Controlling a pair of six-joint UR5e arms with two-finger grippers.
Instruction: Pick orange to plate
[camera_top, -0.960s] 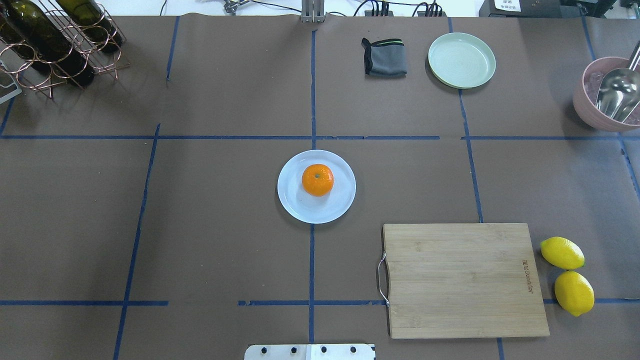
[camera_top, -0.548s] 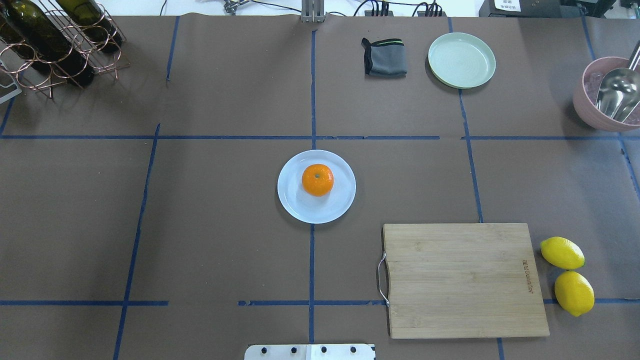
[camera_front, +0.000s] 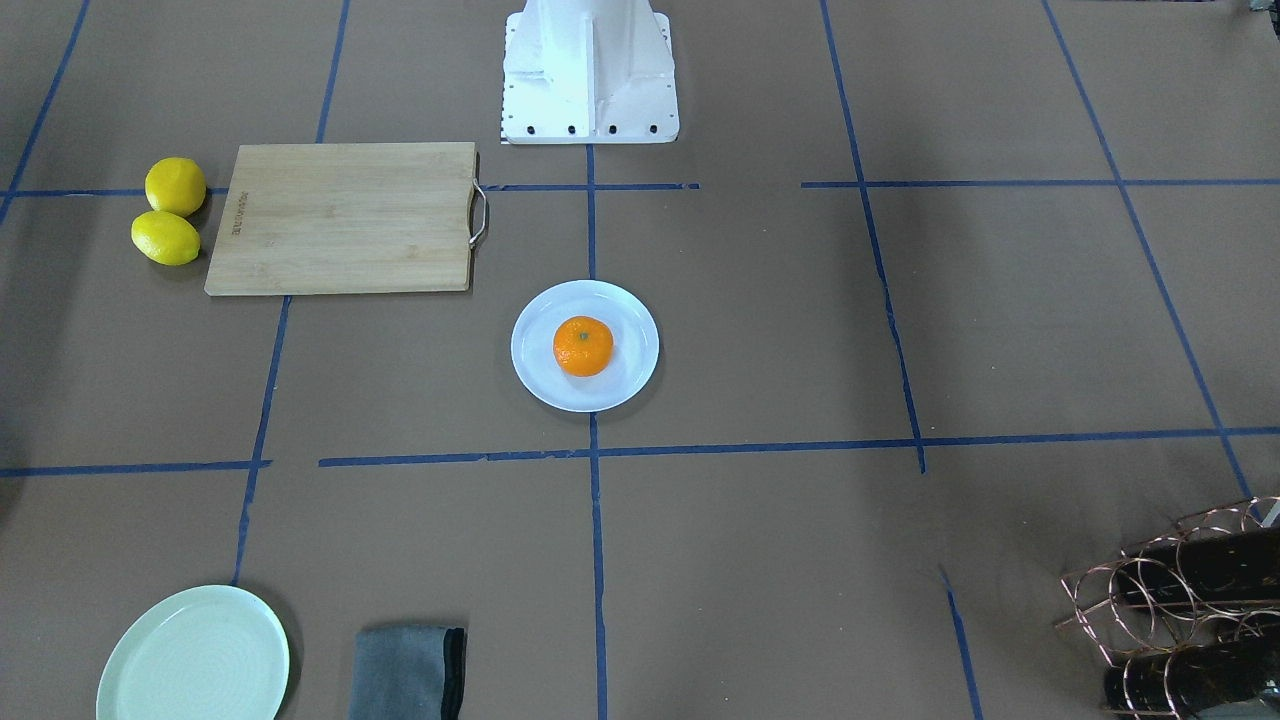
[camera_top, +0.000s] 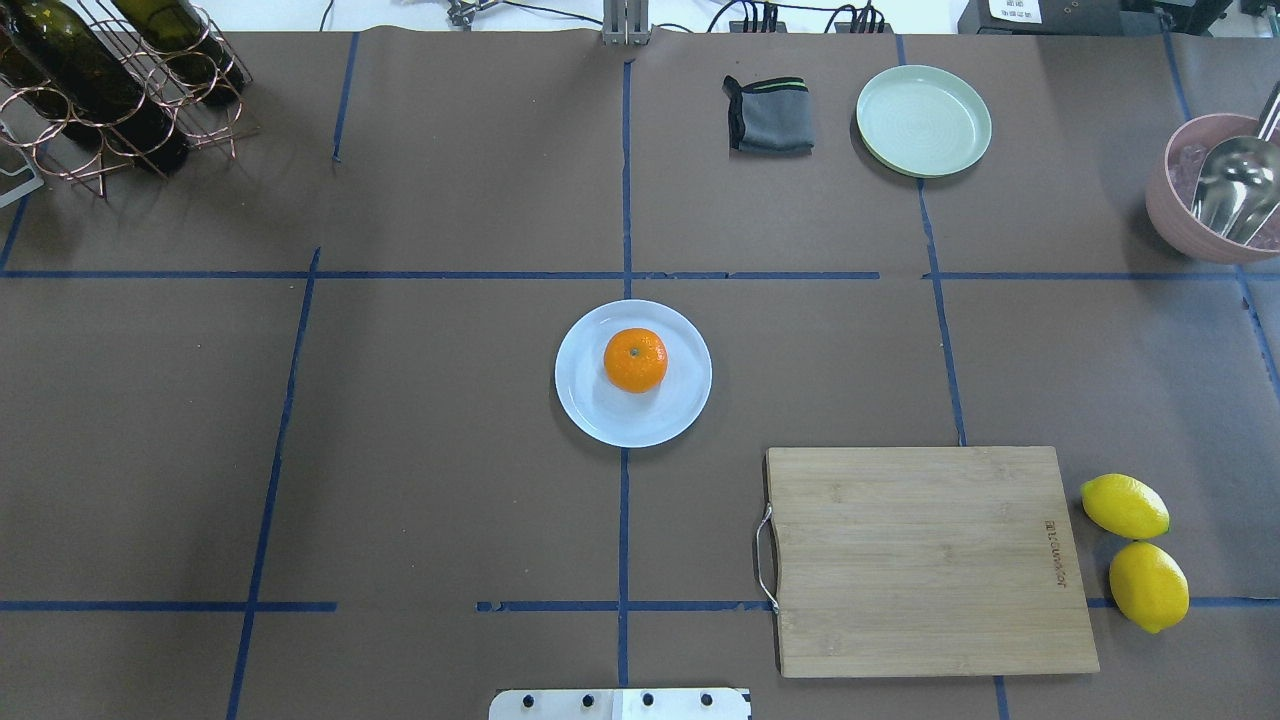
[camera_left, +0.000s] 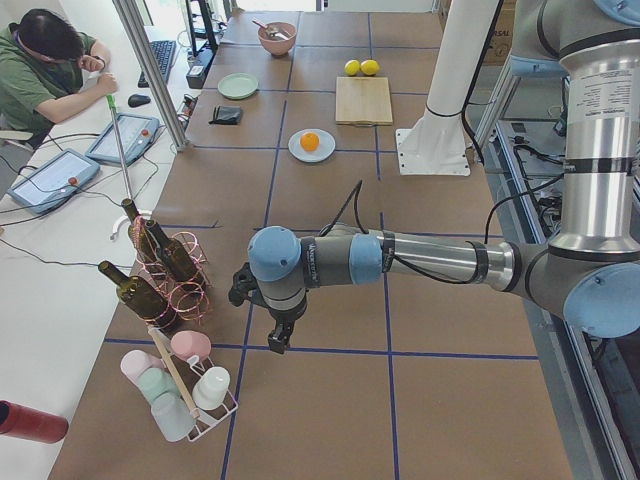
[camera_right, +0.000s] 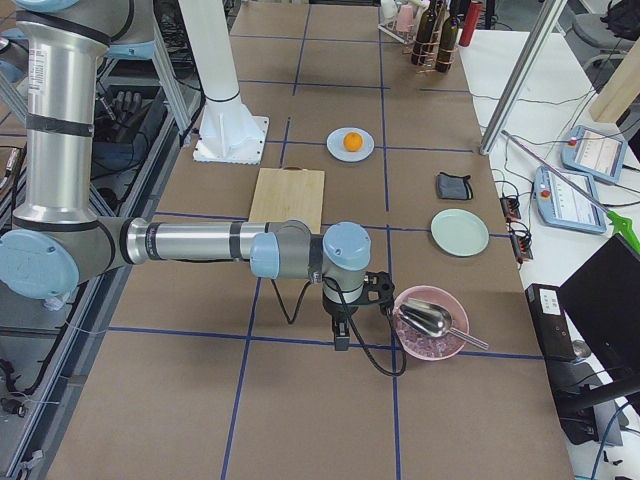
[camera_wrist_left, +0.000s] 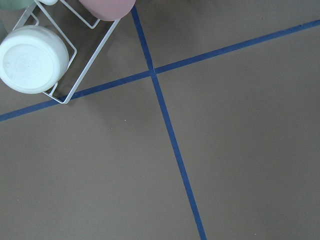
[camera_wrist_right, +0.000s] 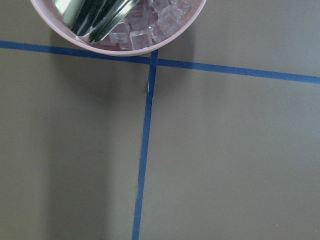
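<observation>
Orange (camera_top: 635, 359) rests on the plate (camera_top: 600, 412), seen overhead. Only the side views catch the left gripper (camera_left: 279, 340) and right gripper (camera_right: 341, 338); finger spread cannot be told.

Bright, even light; soft shadows, sharp focus.

**Robot body: silver, blue, white**

The left arm (camera_left: 430, 262) had brushed-silver tubes, grey joint housings and pale blue round caps. The right arm (camera_right: 190, 242) looked the same. A thin black cable (camera_left: 350, 197) looped off each wrist. The left gripper (camera_left: 276, 343) and right gripper (camera_right: 340, 342) were black (fingers too small to read). The white pedestal (camera_front: 588, 70) had a flat base plate with dark screw holes.
</observation>
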